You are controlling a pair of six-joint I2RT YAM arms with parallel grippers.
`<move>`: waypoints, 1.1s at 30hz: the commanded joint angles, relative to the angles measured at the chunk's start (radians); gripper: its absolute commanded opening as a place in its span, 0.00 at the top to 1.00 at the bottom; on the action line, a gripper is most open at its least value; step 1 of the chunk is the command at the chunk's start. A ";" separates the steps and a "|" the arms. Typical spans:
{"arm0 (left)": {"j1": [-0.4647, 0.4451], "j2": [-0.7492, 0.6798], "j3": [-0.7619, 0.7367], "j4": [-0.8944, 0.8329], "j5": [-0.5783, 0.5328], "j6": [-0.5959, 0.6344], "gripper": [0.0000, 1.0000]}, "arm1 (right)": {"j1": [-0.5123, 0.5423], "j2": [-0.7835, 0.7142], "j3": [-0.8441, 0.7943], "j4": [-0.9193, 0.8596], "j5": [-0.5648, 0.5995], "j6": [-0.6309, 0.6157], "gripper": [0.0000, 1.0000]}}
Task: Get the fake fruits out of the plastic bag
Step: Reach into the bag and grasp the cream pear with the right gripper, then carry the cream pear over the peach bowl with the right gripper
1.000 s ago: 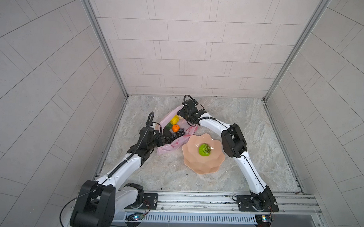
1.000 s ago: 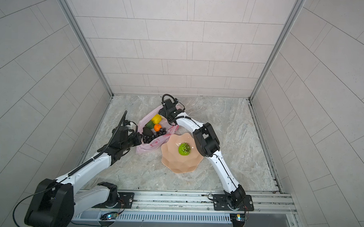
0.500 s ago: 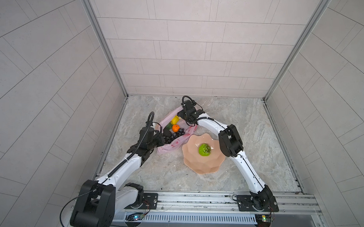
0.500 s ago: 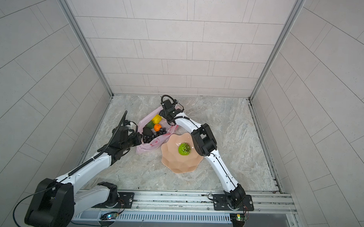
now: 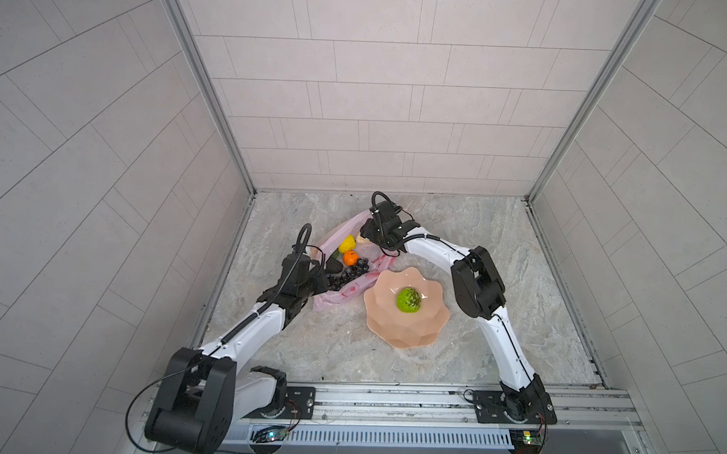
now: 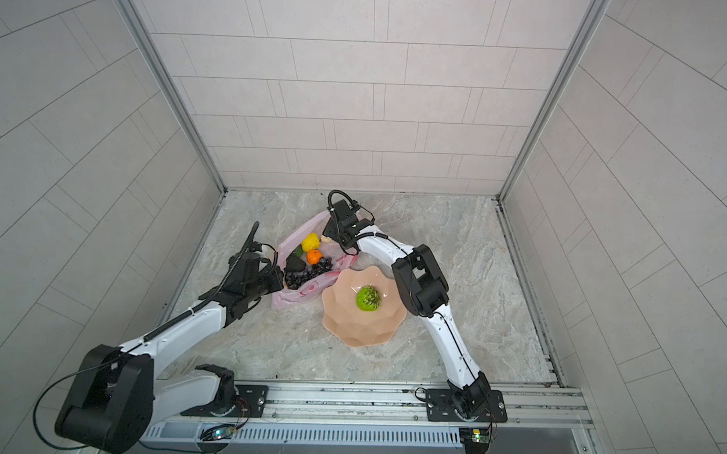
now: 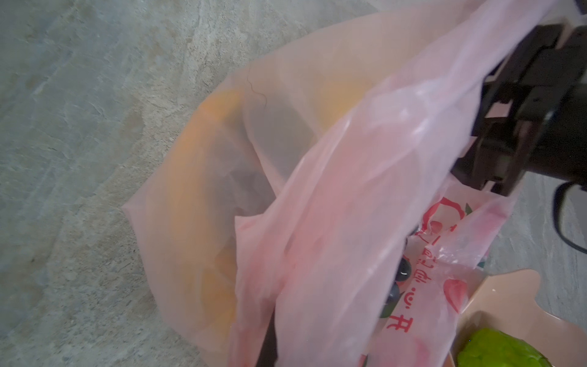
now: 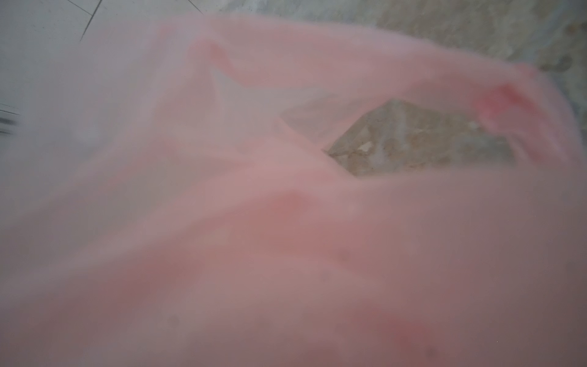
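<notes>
Bowl [image 5: 407,342]: nearest; bumpy green fruit [image 5: 409,299] inside.
Left gripper [image 5: 320,282]: jaws together on the plastic bag [image 5: 337,297] at its near edge.
Bag contents: grape bunch [image 5: 350,273], orange [image 5: 350,258], yellow fruit [image 5: 347,243] (bag lies beside the bowl).
Right gripper [image 5: 367,236]: at the bag's far end; spread cannot be told.

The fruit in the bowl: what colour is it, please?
The fruit is green, clearest in a top view.
</notes>
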 commanded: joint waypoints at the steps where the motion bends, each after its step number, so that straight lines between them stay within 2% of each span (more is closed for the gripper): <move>1: -0.006 -0.001 0.025 -0.013 -0.018 0.020 0.98 | 0.006 -0.105 -0.072 0.059 -0.014 -0.015 0.37; 9: -0.006 -0.006 0.025 -0.014 -0.022 0.022 0.98 | 0.027 -0.236 -0.283 0.126 -0.096 -0.006 0.37; 16: -0.006 -0.002 0.025 -0.012 -0.019 0.022 0.98 | 0.027 -0.410 -0.508 0.198 -0.160 0.010 0.37; 26: -0.007 -0.001 0.025 -0.007 -0.012 0.020 0.98 | 0.026 -0.681 -0.787 0.234 -0.168 0.016 0.36; 33: -0.007 -0.005 0.024 -0.012 -0.016 0.022 0.98 | 0.029 -0.824 -0.903 0.192 -0.163 -0.007 0.37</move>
